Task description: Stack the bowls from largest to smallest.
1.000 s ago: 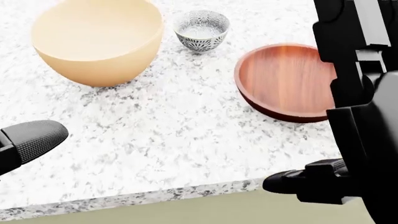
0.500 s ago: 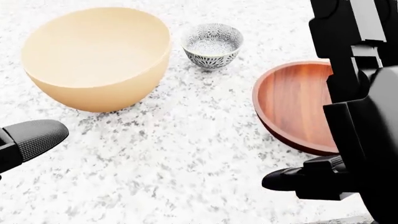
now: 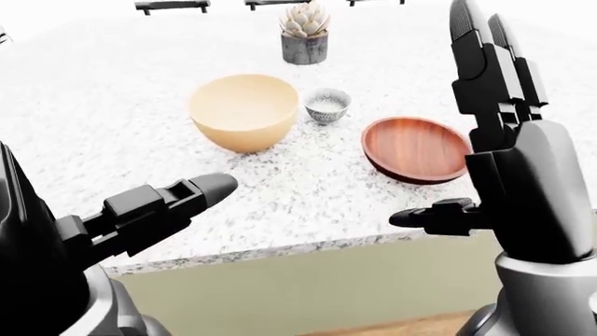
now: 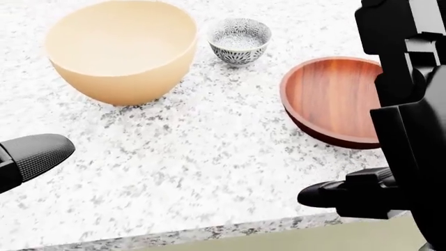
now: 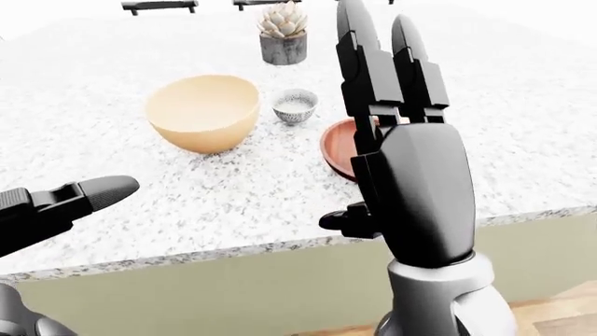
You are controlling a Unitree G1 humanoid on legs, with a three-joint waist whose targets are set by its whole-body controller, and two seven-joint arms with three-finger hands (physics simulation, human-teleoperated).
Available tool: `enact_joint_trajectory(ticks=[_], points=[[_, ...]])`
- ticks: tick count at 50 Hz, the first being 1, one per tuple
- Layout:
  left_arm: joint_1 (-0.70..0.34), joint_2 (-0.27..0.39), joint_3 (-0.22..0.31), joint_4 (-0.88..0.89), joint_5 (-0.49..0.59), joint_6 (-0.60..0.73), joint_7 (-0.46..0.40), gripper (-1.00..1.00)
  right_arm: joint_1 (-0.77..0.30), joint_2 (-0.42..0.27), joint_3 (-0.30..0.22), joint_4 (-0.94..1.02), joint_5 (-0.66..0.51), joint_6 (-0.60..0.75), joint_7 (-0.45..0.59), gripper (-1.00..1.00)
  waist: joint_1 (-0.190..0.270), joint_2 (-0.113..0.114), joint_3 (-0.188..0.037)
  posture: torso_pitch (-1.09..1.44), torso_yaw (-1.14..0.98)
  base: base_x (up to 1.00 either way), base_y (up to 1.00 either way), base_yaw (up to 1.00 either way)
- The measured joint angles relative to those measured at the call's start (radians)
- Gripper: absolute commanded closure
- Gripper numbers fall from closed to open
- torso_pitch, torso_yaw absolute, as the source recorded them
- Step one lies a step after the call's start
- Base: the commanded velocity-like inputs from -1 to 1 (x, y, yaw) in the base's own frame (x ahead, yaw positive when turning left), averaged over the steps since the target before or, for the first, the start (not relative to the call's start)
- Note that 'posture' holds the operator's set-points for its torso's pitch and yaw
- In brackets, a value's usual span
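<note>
Three bowls stand on a speckled white counter (image 4: pixel 209 157). The large tan bowl (image 4: pixel 122 49) is at the upper left in the head view. Just to its right sits a small grey patterned bowl (image 4: pixel 239 40). Further right lies a shallow brown wooden bowl (image 4: pixel 334 99), partly hidden behind my right hand. That right hand (image 3: pixel 485 133) is raised with fingers straight up and thumb out, open and empty, near the counter's edge. My left hand (image 3: pixel 177 203) reaches in from the lower left with fingers extended, open, well short of the tan bowl.
A potted succulent (image 3: pixel 305 31) stands beyond the bowls toward the top of the left-eye view. The counter's near edge (image 3: pixel 280 248) runs across below my hands, with a pale green cabinet face (image 3: pixel 308 294) beneath it. Dark drawer handles show at the very top.
The whole picture shifts between frames as the camera moves: the bowls slid down, then back up, and the counter edge returns at the bottom. Both hands hold their poses.
</note>
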Motion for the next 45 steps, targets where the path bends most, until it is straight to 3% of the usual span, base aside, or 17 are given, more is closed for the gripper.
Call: enact_joint_trajectory(ticks=[14,20,26,28,30,31,33,35,38,40,42,45], points=[[0.004,0.000,0.005,0.003,-0.004,0.003,0.001,-1.00,0.013,-0.006,0.022,0.002,-0.016,-0.011,-0.014,-1.00,0.019,-0.019,-0.006,0.00,0.00,0.01,0.00,0.00],[0.005,-0.005,0.003,0.002,0.002,-0.001,-0.003,-1.00,0.031,0.005,0.020,0.002,-0.008,-0.040,-0.022,-1.00,0.031,-0.021,0.010,0.00,0.00,0.17,0.00,0.00],[0.001,-0.009,-0.007,-0.005,-0.001,-0.018,-0.009,-1.00,0.038,0.001,0.006,-0.005,-0.014,-0.034,-0.027,-1.00,0.027,0.020,-0.001,0.00,0.00,0.17,0.00,0.00],[-0.001,-0.008,-0.002,-0.003,0.000,-0.016,-0.009,-1.00,0.030,0.003,0.009,-0.003,-0.013,-0.034,-0.028,-1.00,0.027,0.047,-0.006,0.00,0.00,0.16,0.00,0.00],[0.006,-0.006,0.006,-0.001,0.001,-0.013,-0.007,-1.00,0.034,0.006,0.020,0.001,-0.009,-0.039,-0.026,-1.00,0.035,0.027,0.010,0.00,0.00,0.16,0.00,0.00],[0.008,-0.007,0.010,0.002,0.001,-0.010,-0.008,-1.00,0.035,0.006,0.022,0.006,-0.007,-0.041,-0.022,-1.00,0.037,0.028,0.014,0.00,0.00,0.17,0.00,0.00],[0.008,-0.009,0.012,0.007,0.001,-0.004,-0.009,-1.00,0.037,0.006,0.021,0.011,-0.006,-0.042,-0.016,-1.00,0.036,0.030,0.012,0.00,0.00,0.16,0.00,0.00],[0.003,-0.010,0.008,0.006,0.001,-0.004,-0.011,-1.00,0.033,0.007,0.015,0.006,-0.008,-0.040,-0.016,-1.00,0.032,0.018,0.007,0.00,0.00,0.16,0.00,0.00],[-0.001,-0.009,0.007,-0.004,0.000,-0.010,-0.011,-1.00,0.029,0.007,0.016,-0.006,-0.011,-0.040,-0.021,-1.00,0.035,-0.017,0.010,0.00,0.00,0.17,0.00,0.00],[-0.002,-0.010,0.006,-0.004,0.000,-0.013,-0.010,-1.00,0.028,0.006,0.018,-0.007,-0.011,-0.041,-0.024,-1.00,0.036,-0.056,0.002,0.00,0.00,0.18,0.00,0.00],[0.003,-0.017,-0.002,-0.001,-0.001,-0.019,-0.014,-1.00,0.037,-0.001,0.009,-0.002,-0.012,-0.037,-0.024,-1.00,0.025,-0.041,0.012,0.00,0.00,0.18,0.00,0.00],[0.004,-0.017,0.001,0.007,-0.001,-0.018,-0.020,-1.00,0.038,0.001,0.003,0.007,-0.016,-0.026,-0.019,-1.00,0.027,-0.047,0.010,0.00,0.00,0.18,0.00,0.00]])
